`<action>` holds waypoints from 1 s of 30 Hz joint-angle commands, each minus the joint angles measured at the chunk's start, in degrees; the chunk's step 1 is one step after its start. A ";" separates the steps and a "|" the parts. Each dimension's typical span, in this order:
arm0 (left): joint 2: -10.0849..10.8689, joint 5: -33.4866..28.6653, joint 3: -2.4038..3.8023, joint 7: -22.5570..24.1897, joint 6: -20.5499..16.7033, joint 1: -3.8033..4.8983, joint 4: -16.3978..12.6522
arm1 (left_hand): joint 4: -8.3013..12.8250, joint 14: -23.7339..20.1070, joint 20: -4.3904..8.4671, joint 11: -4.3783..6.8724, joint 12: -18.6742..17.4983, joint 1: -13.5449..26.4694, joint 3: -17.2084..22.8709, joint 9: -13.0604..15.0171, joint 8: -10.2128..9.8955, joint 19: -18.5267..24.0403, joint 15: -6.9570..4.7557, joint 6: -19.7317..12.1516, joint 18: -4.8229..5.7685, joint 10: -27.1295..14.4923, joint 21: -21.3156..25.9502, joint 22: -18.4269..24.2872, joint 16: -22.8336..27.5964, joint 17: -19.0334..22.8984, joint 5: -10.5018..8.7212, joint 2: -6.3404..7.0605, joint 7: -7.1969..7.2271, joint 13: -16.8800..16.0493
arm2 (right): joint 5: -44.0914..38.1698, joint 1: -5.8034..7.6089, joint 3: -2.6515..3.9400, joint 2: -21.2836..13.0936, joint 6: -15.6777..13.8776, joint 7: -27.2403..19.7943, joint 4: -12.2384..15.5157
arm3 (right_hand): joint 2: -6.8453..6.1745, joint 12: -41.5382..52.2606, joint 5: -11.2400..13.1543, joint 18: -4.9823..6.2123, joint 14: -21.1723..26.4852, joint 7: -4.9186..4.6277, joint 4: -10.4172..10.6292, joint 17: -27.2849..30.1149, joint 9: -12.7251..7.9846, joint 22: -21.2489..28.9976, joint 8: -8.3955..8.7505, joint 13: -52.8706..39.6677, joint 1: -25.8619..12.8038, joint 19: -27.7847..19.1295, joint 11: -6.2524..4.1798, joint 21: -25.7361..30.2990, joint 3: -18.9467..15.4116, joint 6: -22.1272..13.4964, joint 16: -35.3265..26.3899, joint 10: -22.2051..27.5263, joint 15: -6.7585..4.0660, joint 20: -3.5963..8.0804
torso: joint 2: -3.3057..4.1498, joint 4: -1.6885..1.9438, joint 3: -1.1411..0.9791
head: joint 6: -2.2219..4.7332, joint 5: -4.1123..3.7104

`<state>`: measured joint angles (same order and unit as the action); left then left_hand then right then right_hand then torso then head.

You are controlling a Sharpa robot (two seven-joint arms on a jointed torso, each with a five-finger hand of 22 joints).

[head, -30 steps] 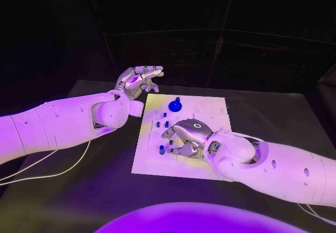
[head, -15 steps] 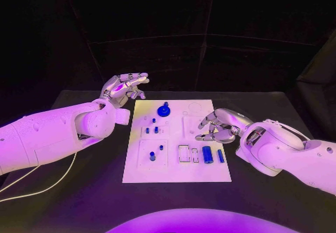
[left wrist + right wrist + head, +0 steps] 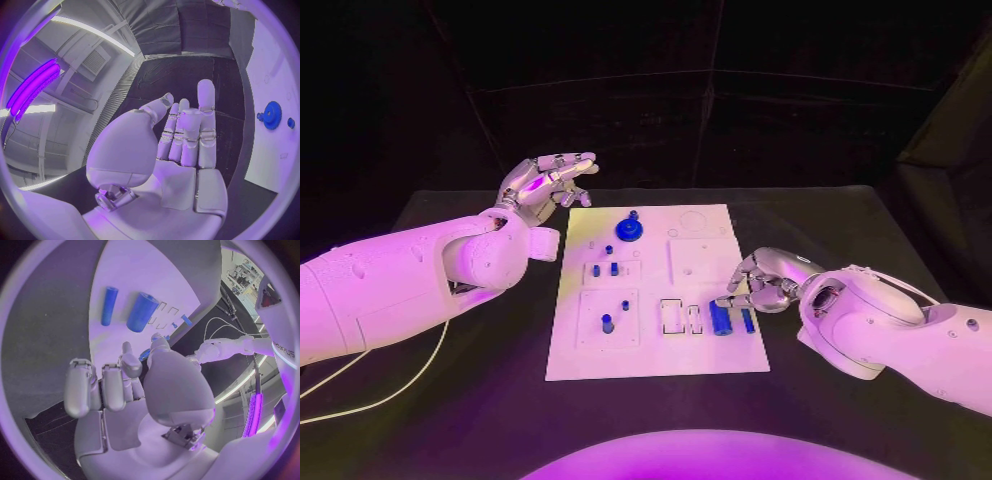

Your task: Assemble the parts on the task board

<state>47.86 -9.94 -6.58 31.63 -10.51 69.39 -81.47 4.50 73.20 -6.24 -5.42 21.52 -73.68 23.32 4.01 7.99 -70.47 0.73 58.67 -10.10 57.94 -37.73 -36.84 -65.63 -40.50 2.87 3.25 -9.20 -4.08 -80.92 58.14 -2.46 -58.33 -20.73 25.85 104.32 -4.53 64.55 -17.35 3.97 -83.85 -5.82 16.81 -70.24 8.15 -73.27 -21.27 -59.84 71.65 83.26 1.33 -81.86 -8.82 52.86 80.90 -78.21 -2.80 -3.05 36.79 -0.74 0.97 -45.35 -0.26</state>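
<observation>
Currently I judge the assembly only partly done. The task board, a white rectangular plate, lies in the middle of the black worktop, and several blue parts already stand in it: a gear-like round piece near the far end, a few small pegs in the row below it, and two pegs in the lower left block. Two parts look unplaced: a thick blue cylinder and a thin blue rod lie flat side by side near the board's right edge, next to two empty rectangular slots. My right hand hovers just beside those two loose parts, fingers curled inward and holding nothing as far as I can see; the right wrist view shows the cylinder and rod lying ahead of the fingertips, apart from them. My left hand is raised beyond the board's far left corner, fingers close together, empty. I judge the loose cylinder and rod are what remains.
</observation>
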 commanded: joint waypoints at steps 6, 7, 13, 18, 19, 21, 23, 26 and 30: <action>0.13 -0.02 0.01 0.27 0.77 0.08 -0.16 | -0.02 -0.49 -0.18 -0.21 0.38 -0.49 -0.46 -0.09 0.19 0.39 0.04 0.10 -0.37 -0.18 0.22 0.09 0.20 0.05 0.02 -0.22 -0.25 0.09 | -3.21 -1.62 0.02 1.49 3.47 5.00 -0.14 | 0.21 0.90 -0.33 -0.70 -3.10 -0.03 -0.03 -0.76 0.22 -0.36 -1.16 -1.64 -1.44 0.48 -0.24 -0.37 -0.89 -0.59 0.67 -0.34 -0.28 -0.12 | -0.02 0.20 0.04 | -0.17 -0.04; 0.15 -0.02 0.00 0.26 0.78 0.08 -0.17 | -0.02 -0.49 -0.18 -0.21 0.38 -0.49 -0.46 -0.09 0.19 0.39 0.04 0.10 -0.37 -0.18 0.22 0.09 0.20 0.05 0.02 -0.22 -0.25 0.09 | -3.32 -1.91 0.02 1.73 3.98 5.32 -0.22 | 0.29 1.00 -0.32 -0.70 -3.10 -0.01 -0.01 -0.83 0.25 -0.34 -1.38 -1.87 -1.72 0.46 -0.25 -0.36 -1.02 -0.64 0.72 -0.34 -0.28 -0.12 | 0.00 0.24 0.02 | -0.18 -0.04; 0.22 -0.02 -0.02 0.26 0.78 0.07 -0.14 | -0.04 -0.50 -0.19 -0.22 0.42 -0.47 -0.53 -0.08 0.22 0.40 0.05 0.14 -0.37 -0.19 0.25 0.13 0.15 0.03 0.02 -0.27 -0.25 0.09 | -4.15 -2.49 0.01 2.36 5.65 6.35 -0.46 | 0.59 1.28 -0.25 -0.74 -3.13 0.09 0.01 -1.24 0.40 -0.59 -2.24 -2.60 -2.73 0.53 -0.32 -0.48 -1.43 -0.61 0.93 -0.34 -0.32 -0.09 | 0.02 0.10 0.00 | -0.32 0.16; 0.21 -0.02 -0.06 0.25 0.84 0.07 -0.13 | -0.04 -0.50 -0.19 -0.22 0.42 -0.47 -0.53 -0.08 0.22 0.40 0.05 0.14 -0.37 -0.19 0.25 0.13 0.15 0.03 0.02 -0.27 -0.25 0.09 | -4.89 -2.79 0.01 2.93 6.72 6.96 -0.66 | 0.69 1.33 -0.23 -0.76 -3.15 0.13 0.00 -1.39 0.46 -0.72 -2.52 -2.80 -3.01 0.57 -0.34 -0.54 -1.53 -0.62 1.01 -0.33 -0.33 -0.08 | 0.04 0.11 0.01 | -0.38 0.20; 0.20 -0.02 -0.07 0.25 0.86 0.06 -0.12 | -0.04 -0.50 -0.19 -0.22 0.42 -0.47 -0.53 -0.08 0.22 0.40 0.05 0.14 -0.37 -0.19 0.25 0.13 0.15 0.03 0.02 -0.27 -0.25 0.09 | -5.02 -2.86 0.01 3.04 6.83 7.05 -0.69 | 0.69 1.33 -0.23 -0.76 -3.15 0.13 0.00 -1.39 0.46 -0.72 -2.52 -2.80 -3.01 0.57 -0.34 -0.54 -1.53 -0.62 1.01 -0.33 -0.33 -0.08 | 0.04 0.12 0.00 | -0.38 0.20; 0.19 -0.02 -0.09 0.22 0.87 0.06 -0.11 | -0.04 -0.50 -0.19 -0.22 0.42 -0.47 -0.53 -0.08 0.22 0.40 0.05 0.14 -0.37 -0.19 0.25 0.13 0.15 0.03 0.02 -0.27 -0.25 0.09 | -5.28 -2.99 0.01 3.29 6.97 7.21 -0.80 | 0.78 1.31 -0.25 -0.78 -3.15 0.15 -0.03 -1.47 0.49 -0.79 -2.65 -2.84 -3.04 0.59 -0.36 -0.57 -1.53 -0.61 1.04 -0.31 -0.34 -0.08 | 0.05 0.15 0.00 | -0.41 0.20; 0.19 -0.02 -0.12 0.20 0.88 0.05 -0.09 | -0.04 -0.50 -0.19 -0.22 0.42 -0.47 -0.53 -0.08 0.22 0.40 0.05 0.14 -0.37 -0.19 0.25 0.13 0.15 0.03 0.02 -0.27 -0.25 0.09 | -5.50 -3.07 0.01 3.51 7.03 7.31 -0.92 | 0.93 1.27 -0.34 -0.78 -3.14 0.17 -0.09 -1.43 0.53 -0.81 -2.81 -2.88 -2.92 0.59 -0.38 -0.59 -1.49 -0.63 1.03 -0.27 -0.35 -0.07 | 0.01 0.16 0.01 | -0.43 0.20; 0.19 -0.02 -0.19 0.13 0.95 0.04 -0.06 | -0.04 -0.50 -0.19 -0.22 0.42 -0.47 -0.53 -0.08 0.22 0.40 0.05 0.14 -0.37 -0.19 0.25 0.13 0.15 0.03 0.02 -0.27 -0.25 0.09 | -6.11 -3.23 0.01 3.89 7.15 7.59 -1.10 | 1.01 1.10 -0.42 -0.77 -3.11 0.18 -0.17 -1.36 0.56 -0.79 -2.99 -2.81 -2.68 0.57 -0.38 -0.57 -1.46 -0.71 1.00 -0.15 -0.36 -0.06 | -0.03 0.26 0.05 | -0.54 0.24; 0.22 -0.02 -0.27 0.03 1.03 0.04 -0.07 | -0.04 -0.50 -0.19 -0.22 0.42 -0.47 -0.53 -0.08 0.22 0.40 0.05 0.14 -0.37 -0.19 0.25 0.13 0.15 0.03 0.02 -0.27 -0.25 0.09 | -7.05 -3.39 0.01 4.12 7.47 7.98 -1.09 | 1.08 1.05 -0.55 -0.79 -3.11 0.23 -0.29 -1.51 0.66 -0.88 -3.45 -3.03 -1.93 0.58 -0.43 -0.61 -1.42 -0.75 1.06 -0.08 -0.39 -0.04 | -0.02 0.20 0.08 | -0.59 0.37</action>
<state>48.05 -9.94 -6.88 31.54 -10.31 69.36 -81.46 4.34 73.20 -6.24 -5.42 21.74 -73.68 23.16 4.01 7.99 -70.47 0.73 58.67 -10.10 57.94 -37.73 -36.77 -65.64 -40.51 2.87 3.25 -9.20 -4.08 -86.85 55.29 -2.02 -54.39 -16.06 32.50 103.37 -3.76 65.48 -17.58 3.98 -83.84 -5.65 16.77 -71.66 8.91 -74.08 -24.64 -62.78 69.19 83.45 1.12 -82.07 -10.04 52.50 81.75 -78.41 -2.79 -3.25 36.80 -0.54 1.00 -45.89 0.01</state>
